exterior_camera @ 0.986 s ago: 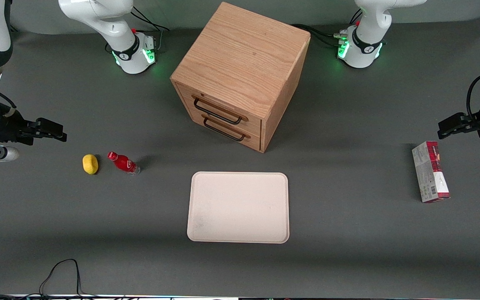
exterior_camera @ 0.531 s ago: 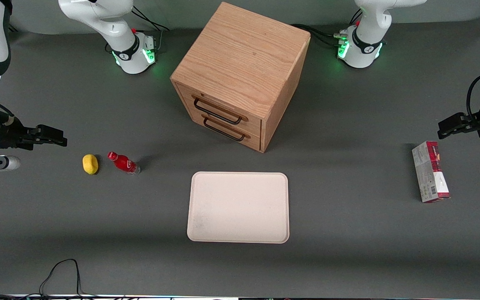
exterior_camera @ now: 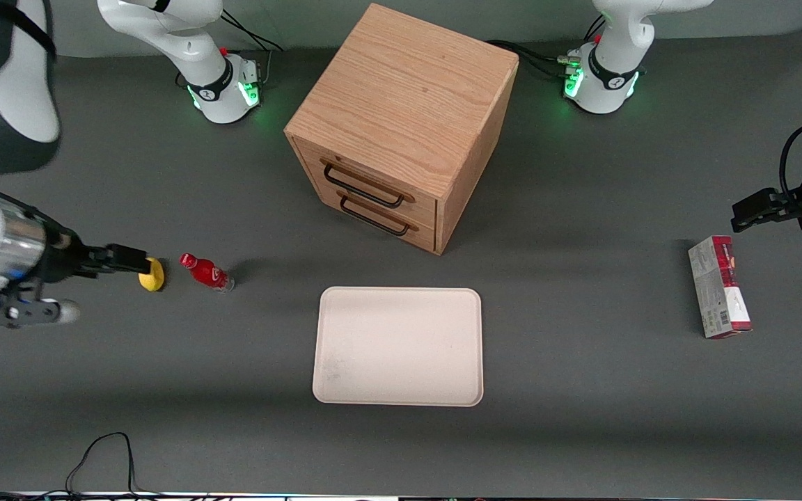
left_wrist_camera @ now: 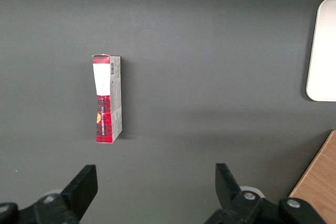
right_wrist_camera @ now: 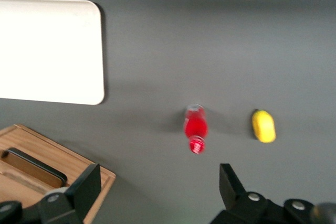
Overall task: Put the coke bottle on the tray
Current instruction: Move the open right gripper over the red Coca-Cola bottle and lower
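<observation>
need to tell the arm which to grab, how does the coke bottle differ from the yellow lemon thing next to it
The coke bottle is red with a cap and narrow neck; the lemon-like thing is plain yellow and rounded. The bottle lies nearer the tray; the lemon lies toward the working arm's end, partly covered by the open gripper in the front view. Both rest on the table, the bottle longer, not touching.

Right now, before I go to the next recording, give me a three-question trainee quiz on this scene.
1. True or false: the coke bottle lies on the tray.
2. What lies beside the bottle, under the gripper?
A) lemon
B) carton
C) drawer cabinet
3. Fill in: the gripper's fingers are ___.

Key:
1. False; it lies on the table.
2. A
3. Open, as the right wrist view shows, holding nothing.
</observation>
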